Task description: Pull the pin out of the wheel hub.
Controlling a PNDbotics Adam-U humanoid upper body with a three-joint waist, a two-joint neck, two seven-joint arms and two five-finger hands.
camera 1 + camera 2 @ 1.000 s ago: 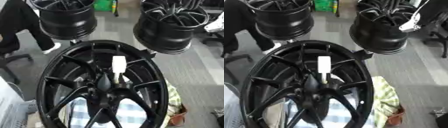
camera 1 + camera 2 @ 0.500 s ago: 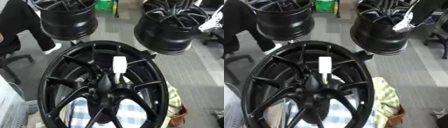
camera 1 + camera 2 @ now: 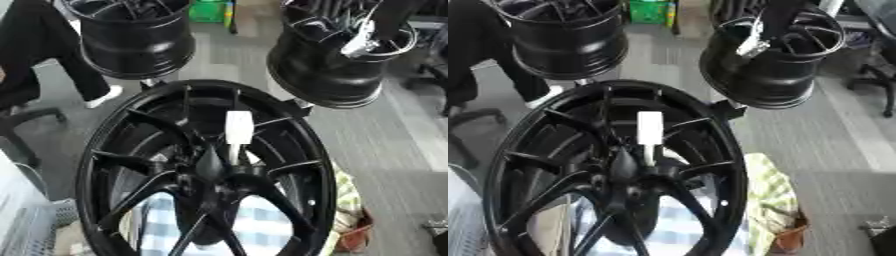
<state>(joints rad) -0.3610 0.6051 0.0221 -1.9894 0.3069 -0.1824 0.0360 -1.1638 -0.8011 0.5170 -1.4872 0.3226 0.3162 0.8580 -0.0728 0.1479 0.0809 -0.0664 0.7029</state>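
Right hand (image 3: 360, 44) high at 1 o'clock, coming in from the upper right corner on a dark forearm. Held over the open mouth of the far right wheel (image 3: 337, 75), well apart from the pin. Shows only as a pale silver shape at the arm's end; cannot tell how far open, or whether anything is held. Left hand not seen in either view.

Pin (image 3: 238, 131) seated in the wheel hub (image 3: 210, 172): white flat-sided head up, thinner stem running down to the hub centre, just toward 12 o'clock of it. Nothing touching the pin. Wheel hub black, many-spoked, filling the near middle, lying over a blue checked cloth (image 3: 262, 232).

Far left wheel (image 3: 566, 42) black, at 11 o'clock.

Left eye view only: pale meshed thing (image 3: 31, 230) at 8 o'clock. Right eye view: more of the yellow-green cloth (image 3: 770, 192) at 4 o'clock, just beside the rim, and the hand set further in over the far right wheel's spokes.
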